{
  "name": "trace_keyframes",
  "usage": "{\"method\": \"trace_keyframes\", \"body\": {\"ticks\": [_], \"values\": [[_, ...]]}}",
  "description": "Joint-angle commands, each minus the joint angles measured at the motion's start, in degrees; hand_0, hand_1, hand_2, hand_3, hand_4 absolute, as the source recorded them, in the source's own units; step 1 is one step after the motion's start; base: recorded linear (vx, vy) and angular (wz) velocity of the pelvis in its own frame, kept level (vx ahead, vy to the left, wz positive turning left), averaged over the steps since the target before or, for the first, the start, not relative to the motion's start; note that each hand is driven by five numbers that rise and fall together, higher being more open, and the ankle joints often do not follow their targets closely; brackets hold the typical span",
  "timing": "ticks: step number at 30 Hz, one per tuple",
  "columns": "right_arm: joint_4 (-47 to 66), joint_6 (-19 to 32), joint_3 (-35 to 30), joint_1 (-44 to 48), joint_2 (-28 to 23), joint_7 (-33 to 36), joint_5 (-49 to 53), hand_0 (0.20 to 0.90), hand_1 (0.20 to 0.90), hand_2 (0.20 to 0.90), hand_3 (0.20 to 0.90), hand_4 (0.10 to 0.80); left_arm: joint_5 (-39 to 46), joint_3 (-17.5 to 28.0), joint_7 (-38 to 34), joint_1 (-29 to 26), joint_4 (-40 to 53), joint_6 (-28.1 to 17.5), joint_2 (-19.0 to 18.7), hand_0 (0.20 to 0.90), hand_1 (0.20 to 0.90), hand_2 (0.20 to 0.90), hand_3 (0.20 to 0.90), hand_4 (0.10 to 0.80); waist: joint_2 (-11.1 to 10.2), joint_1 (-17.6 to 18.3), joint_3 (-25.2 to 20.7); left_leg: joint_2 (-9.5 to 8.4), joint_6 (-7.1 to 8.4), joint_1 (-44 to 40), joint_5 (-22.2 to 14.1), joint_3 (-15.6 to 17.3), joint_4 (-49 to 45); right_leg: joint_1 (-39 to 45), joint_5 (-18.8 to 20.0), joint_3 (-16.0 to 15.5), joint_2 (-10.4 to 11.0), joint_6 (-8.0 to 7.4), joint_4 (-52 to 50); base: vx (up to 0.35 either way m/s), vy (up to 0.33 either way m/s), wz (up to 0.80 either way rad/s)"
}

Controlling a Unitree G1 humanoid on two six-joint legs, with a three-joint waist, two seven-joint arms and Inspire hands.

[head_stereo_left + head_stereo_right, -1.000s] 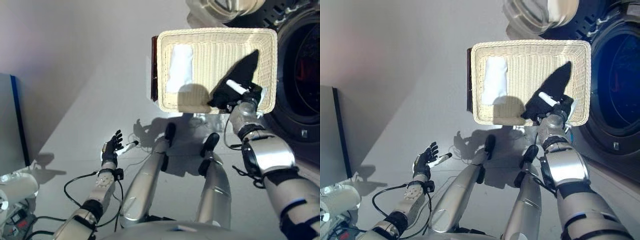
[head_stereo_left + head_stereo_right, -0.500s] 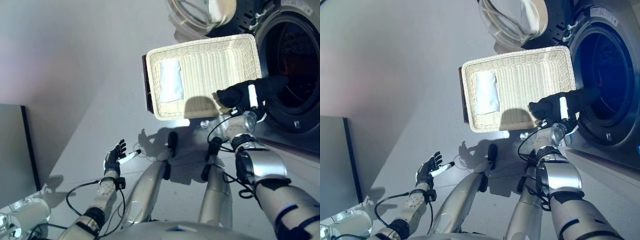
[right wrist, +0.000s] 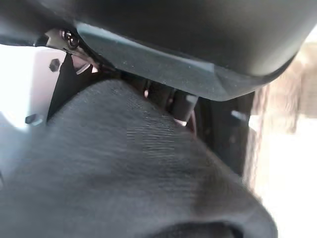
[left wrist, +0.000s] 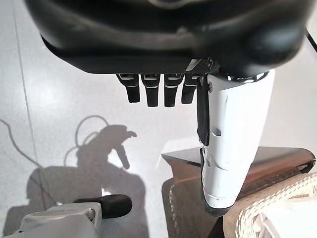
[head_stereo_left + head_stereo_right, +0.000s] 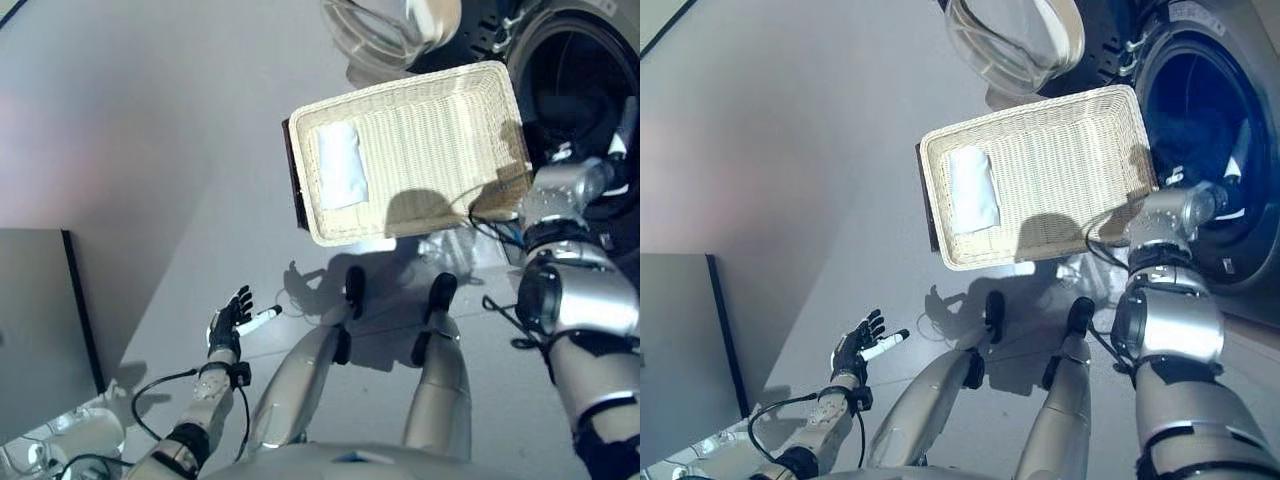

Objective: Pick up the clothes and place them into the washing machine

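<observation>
- The washing machine (image 5: pixel 1230 150) fills the upper right of the head views, its round drum mouth dark and its glass door (image 5: pixel 1015 40) swung open toward the top centre of the frame.
- Just left of the drum mouth you see the pale wicker basket (image 5: pixel 420 215), upper centre of the frame, standing on a dark brown support.
- Your right arm runs up the right edge of the frame and ends at the drum mouth; the right hand (image 3: pixel 183 106) shows best in its own wrist view, where its fingers curl against a dark garment (image 3: pixel 119 183), so read it as clamped on that cloth.
- That dark garment looks like a fine-ribbed knit. It should be light, soft and limp, with loose ends that hang and could catch on the door rim; judge it well inside the drum before you let go.
- A white folded cloth (image 5: pixel 340 165) lies flat in the left part of the basket. Expect it to be equally light and floppy; pinch it at an edge or bunch its middle, since flat cloth on weave gives little to grip.
- Your left hand (image 5: pixel 229 320) sits low in the lower left of the frame, over the floor, fingers spread and holding nothing.
</observation>
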State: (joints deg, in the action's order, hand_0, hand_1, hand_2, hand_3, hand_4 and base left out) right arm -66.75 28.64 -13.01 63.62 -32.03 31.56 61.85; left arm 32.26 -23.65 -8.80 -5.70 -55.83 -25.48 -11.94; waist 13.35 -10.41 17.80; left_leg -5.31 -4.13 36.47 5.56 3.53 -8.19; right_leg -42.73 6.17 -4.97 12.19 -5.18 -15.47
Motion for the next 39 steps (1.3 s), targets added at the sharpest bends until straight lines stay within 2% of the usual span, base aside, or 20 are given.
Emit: {"method": "trace_keyframes", "body": {"ticks": [1,6,12,15,23,25,29,37,39], "values": [[7.2,8.8,8.4,5.4,-9.8,-1.7,-5.5,0.900,0.900,0.900,0.900,0.800,3.3,0.6,0.4,1.8,-1.8,-2.2,-1.7,0.900,0.900,0.900,0.900,0.800,1.0,0.3,-3.4,1.84,6.29,2.3,-2.4,-2.7,-1.5,4.1,-5.9,-0.8,-0.9,0.43,-0.6,0.000,0.000,0.00],[4.0,7.8,8.0,5.0,-6.6,-4.9,-2.2,0.900,0.900,0.900,0.900,0.800,5.3,0.5,2.3,2.2,-2.0,-2.1,-0.7,0.900,0.900,0.900,0.900,0.800,1.9,0.5,-4.0,1.66,6.30,1.8,-2.6,-2.2,-1.1,4.4,-5.9,-0.3,-0.9,0.56,-0.2,0.006,0.023,-0.08],[-2.8,4.2,9.5,3.4,-2.1,-8.8,-1.0,0.900,0.900,0.900,0.900,0.800,6.3,0.0,5.0,2.2,-5.3,-0.3,0.5,0.900,0.900,0.900,0.900,0.800,2.4,0.6,-3.9,1.89,6.21,1.6,-2.5,-1.8,-1.1,4.5,-5.7,0.0,-1.3,0.83,-0.1,-0.001,0.002,-0.05],[-4.0,3.4,9.5,2.4,0.1,-10.1,-0.7,0.900,0.900,0.900,0.900,0.800,6.3,-0.1,5.4,2.3,-5.6,-0.2,0.7,0.900,0.900,0.900,0.900,0.800,2.3,0.8,-3.9,2.08,6.25,1.6,-2.6,-1.6,-1.2,4.5,-5.7,-0.1,-1.5,0.98,0.0,-0.007,-0.019,-0.07],[-5.7,2.4,10.3,1.0,1.4,-11.1,-1.6,0.900,0.900,0.900,0.900,0.800,5.1,0.7,4.6,2.0,-5.8,-0.5,0.5,0.900,0.900,0.900,0.900,0.800,1.5,0.9,-3.6,2.36,6.33,1.7,-2.4,-2.1,-1.3,4.5,-5.7,-0.3,-1.9,1.20,-0.2,-0.001,-0.003,0.00],[-6.6,1.1,11.9,0.7,1.5,-10.6,-4.4,0.900,0.900,0.900,0.900,0.800,4.9,1.2,4.4,2.2,-5.3,-0.8,0.3,0.900,0.900,0.900,0.900,0.800,1.0,0.9,-3.3,2.49,6.37,1.9,-2.3,-2.2,-1.5,4.5,-5.6,-0.5,-1.9,1.25,-0.3,-0.014,-0.019,0.00],[-11.4,-5.3,20.2,1.2,0.1,-8.7,-17.9,0.900,0.900,0.900,0.900,0.800,2.6,3.5,3.3,1.0,-5.6,-1.0,-0.9,0.900,0.900,0.900,0.900,0.800,-0.9,1.0,-1.8,2.92,6.51,2.3,-1.9,-2.6,-2.3,4.6,-5.2,-1.2,-2.2,1.51,-0.6,-0.051,-0.066,0.03],[-9.8,-11.8,34.1,-3.9,5.4,-6.0,-42.3,0.900,0.900,0.900,0.900,0.800,1.9,8.9,1.1,2.5,3.3,-3.2,-3.0,0.900,0.900,0.900,0.900,0.800,-5.6,0.1,1.0,3.13,6.79,3.3,-0.6,-5.1,-3.5,5.3,-5.4,-4.3,-2.6,2.14,-1.8,-0.036,-0.073,0.11],[-10.4,-12.2,34.7,-4.4,6.4,-5.8,-43.6,0.900,0.900,0.900,0.900,0.800,1.6,9.3,1.0,3.1,4.9,-3.4,-3.3,0.900,0.900,0.900,0.900,0.800,-6.1,-0.2,1.3,3.04,6.86,3.3,-0.5,-5.7,-3.7,5.6,-5.6,-5.0,-2.5,2.20,-2.0,-0.009,-0.056,0.26]]}}
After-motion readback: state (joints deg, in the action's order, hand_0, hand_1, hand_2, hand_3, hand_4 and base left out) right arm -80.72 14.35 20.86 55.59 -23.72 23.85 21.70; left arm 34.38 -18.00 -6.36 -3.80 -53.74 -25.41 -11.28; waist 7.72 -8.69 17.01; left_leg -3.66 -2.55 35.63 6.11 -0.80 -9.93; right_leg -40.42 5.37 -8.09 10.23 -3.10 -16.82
